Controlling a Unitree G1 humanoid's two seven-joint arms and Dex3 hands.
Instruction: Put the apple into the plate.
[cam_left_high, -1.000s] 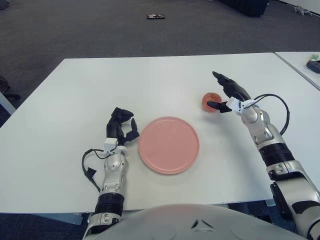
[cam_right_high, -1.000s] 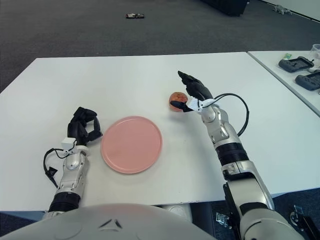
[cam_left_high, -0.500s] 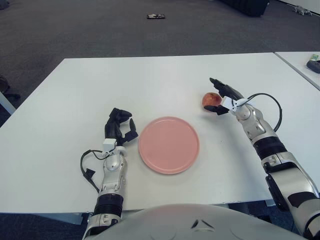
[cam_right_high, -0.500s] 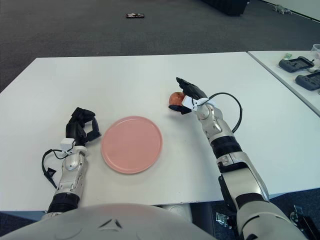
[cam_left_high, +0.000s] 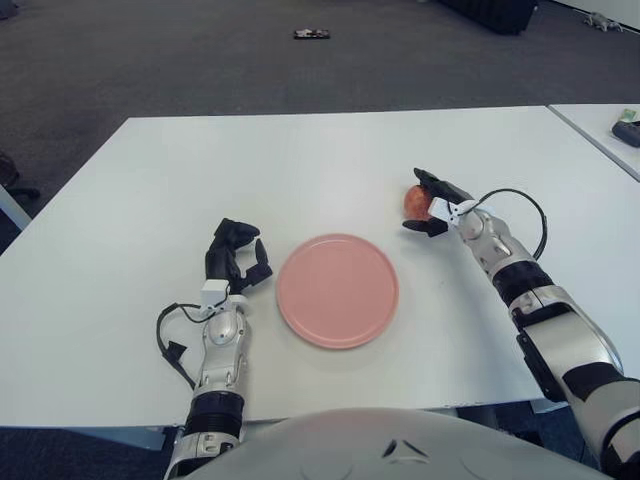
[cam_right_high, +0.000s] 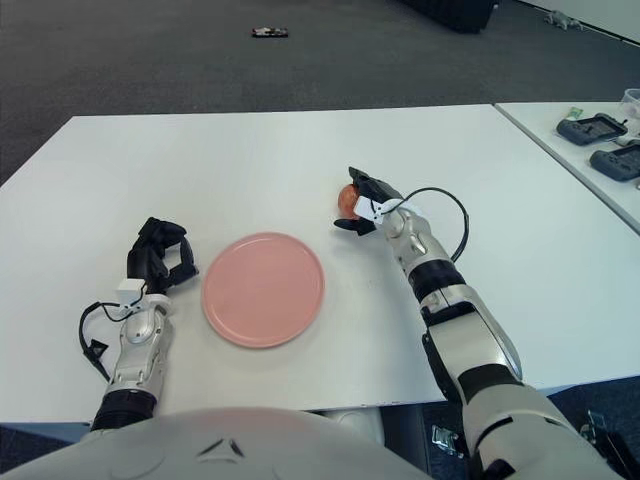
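- Since a second ago, the right hand (cam_left_high: 432, 205) has been drawn in and its fingers folded around the apple (cam_left_high: 415, 200), which sits on the white table (cam_left_high: 150, 180), well right of the plate (cam_left_high: 337, 290).
- Round, smooth-skinned fruit could be rolled from a loose three-finger grasp during lifting.
- Flat, matte pink plate with a shallow rim offers little to stop rolling.
- The left hand (cam_left_high: 232, 262) is parked curled and empty beside the plate.

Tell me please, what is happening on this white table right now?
The robot's right hand is closing its black fingers around a small red apple that sits on the white table, to the right of a round pink plate. The plate holds nothing yet. The left hand rests curled on the table, just left of the plate, holding nothing.
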